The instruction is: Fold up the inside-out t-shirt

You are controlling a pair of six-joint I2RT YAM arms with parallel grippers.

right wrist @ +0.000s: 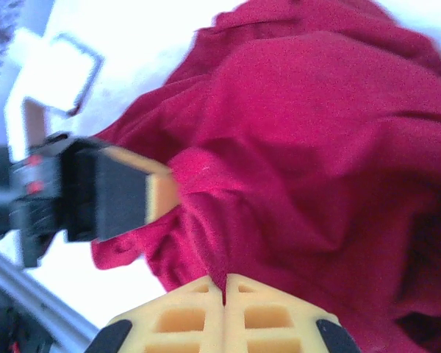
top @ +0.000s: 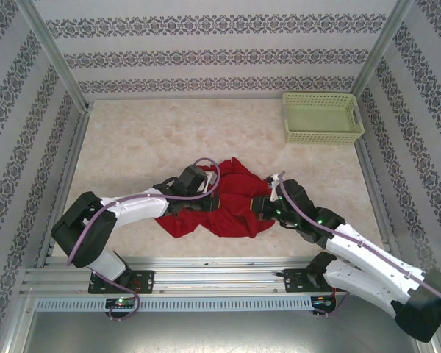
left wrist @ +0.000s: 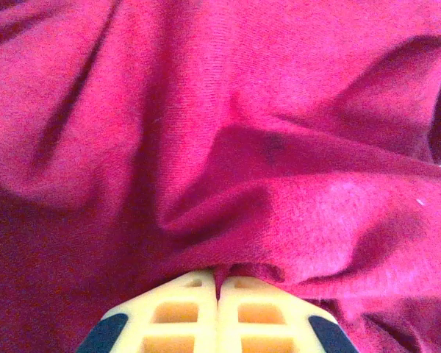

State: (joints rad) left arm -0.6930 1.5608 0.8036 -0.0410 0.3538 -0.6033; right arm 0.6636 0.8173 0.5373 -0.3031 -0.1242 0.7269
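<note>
The left gripper is closed, its pale fingertips pressed together on a thin ridge of red cloth. The right gripper is closed in the same way, with a crease of the same cloth drawn into the seam between its tips. Both hold the inside-out t-shirt, which lies crumpled in a heap between the two grippers. Ahead of the left fingertips the cloth rises in deep, soft folds. Ahead of the right fingertips it bunches up, and in the right wrist view the left gripper is seen at the far side of that bunch, against the cloth. The heap rests on the table, close in front of the arm bases. The basket stands well apart, at the far corner beyond the right gripper.

The shirt is judged to be light, limp and without stiffness, so it will sag and trail from whatever point is held. It is not considered fragile, and the knit surface is unlikely to slip from closed jaws, though more than one layer may be taken in a pinch. No hem, sleeve or neck trim can be told apart in the heap. Holds at the hem corners or shoulders are judged best once these are found, so that the cloth can be spread flat. A hold in mid-body would only drag the heap.
</note>
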